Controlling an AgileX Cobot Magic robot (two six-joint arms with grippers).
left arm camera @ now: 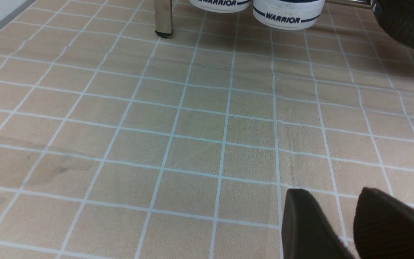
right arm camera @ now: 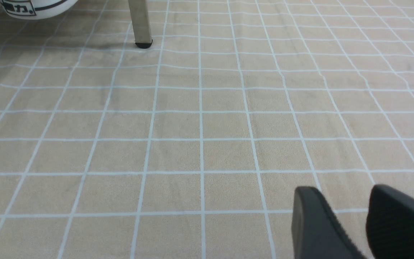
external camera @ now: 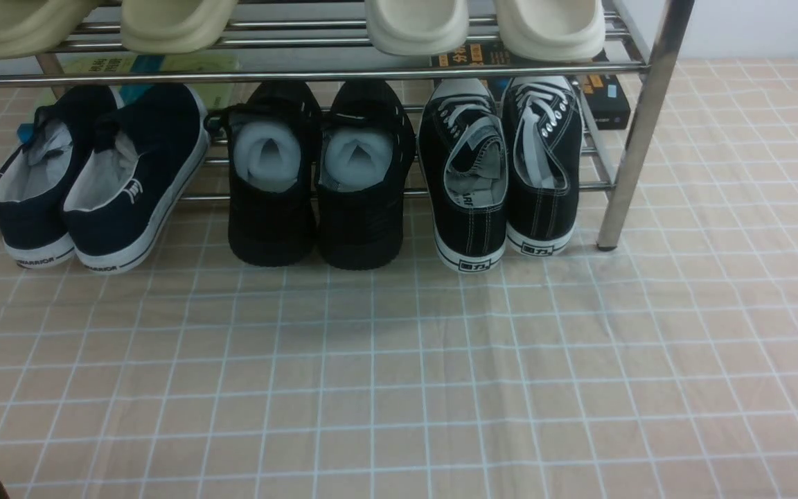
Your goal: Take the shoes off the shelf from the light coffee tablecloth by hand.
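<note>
The left gripper (left arm camera: pixel 340 230) has its two dark fingers (left arm camera: pixel 306 223) parted, with a clear gap between them and nothing held. The right gripper (right arm camera: pixel 350 233) stands likewise (ribbed pads (right arm camera: pixel 401 223) apart, empty). Only the fingertips of each show.

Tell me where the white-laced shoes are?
In the front view, the shoes sit at the right end of the shelf, lower tier, beside the all-black pair.

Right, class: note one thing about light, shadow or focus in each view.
Front view: soft, even light, glints on the chrome shelf, faint shadow on the tablecloth before the shoes. Left wrist view: tablecloth sharp, left gripper dark and soft-edged. Right wrist view: the shelf's leg throws a soft shadow; right gripper slightly blurred.
</note>
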